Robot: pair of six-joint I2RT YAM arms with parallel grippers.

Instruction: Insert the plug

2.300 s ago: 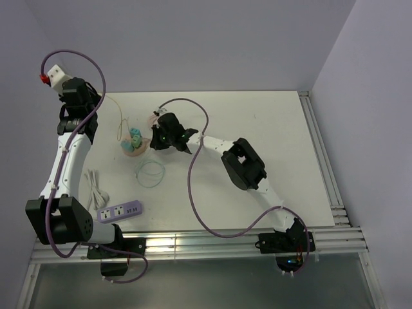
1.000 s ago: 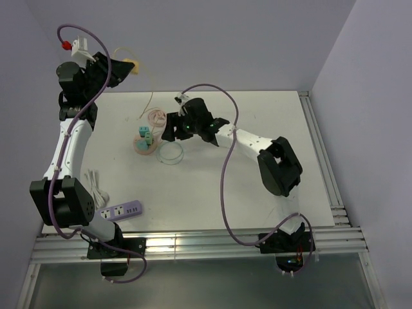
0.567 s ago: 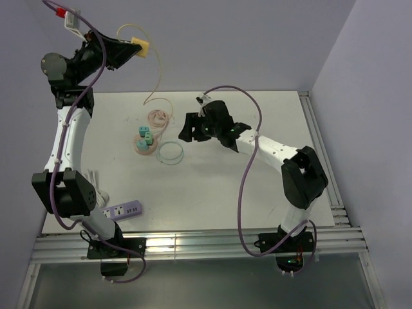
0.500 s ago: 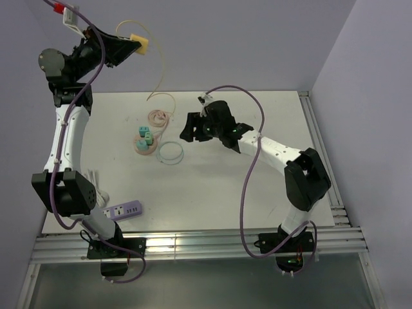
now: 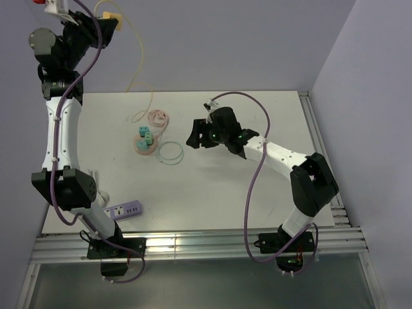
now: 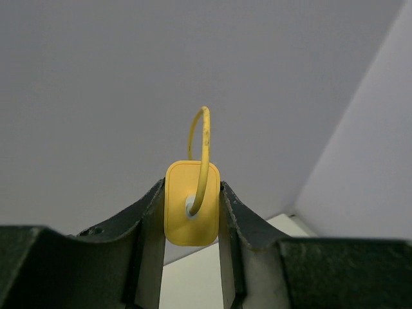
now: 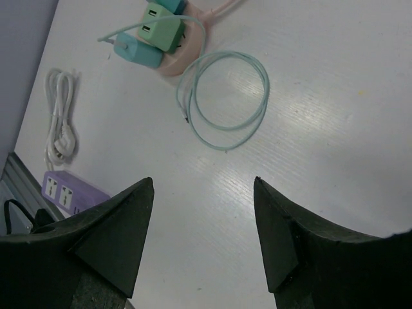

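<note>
Your left gripper (image 6: 192,188) is pressed together on the yellow plug (image 6: 180,222), one finger (image 6: 149,222) flat against each side of it. The arm holds it high in the air above the far left corner of the table (image 5: 193,193), against the grey wall. The yellow cable (image 5: 138,61) leaves the face of the plug, arcs upward, then hangs in a long curve down to the tabletop. Its tail lies close to a pink coiled cable (image 5: 158,118). The purple power strip (image 5: 122,211) lies at the near left edge of the table, by the base of your left arm, with its sockets facing up. It is well apart from the plug, and the left arm's own links stand over that side between the two. A bundled white cable (image 7: 59,122) lies just beside the strip on its far side. Further in, toward the middle, a pink dish (image 7: 183,59) carries a green charger (image 7: 161,29) and a blue charger (image 7: 138,51). A teal cable ring (image 7: 225,100) lies flat just beside the dish. That cluster lies under the hanging yellow cable's lower reach, to the right of the strip and apart from it. Your right gripper (image 7: 203,187) is spread wide with nothing between its fingers. It hovers over the middle of the table near the teal ring, touching none of the cables. The right arm's purple harness cable (image 5: 248,193) loops above the near right part of the table.
</note>
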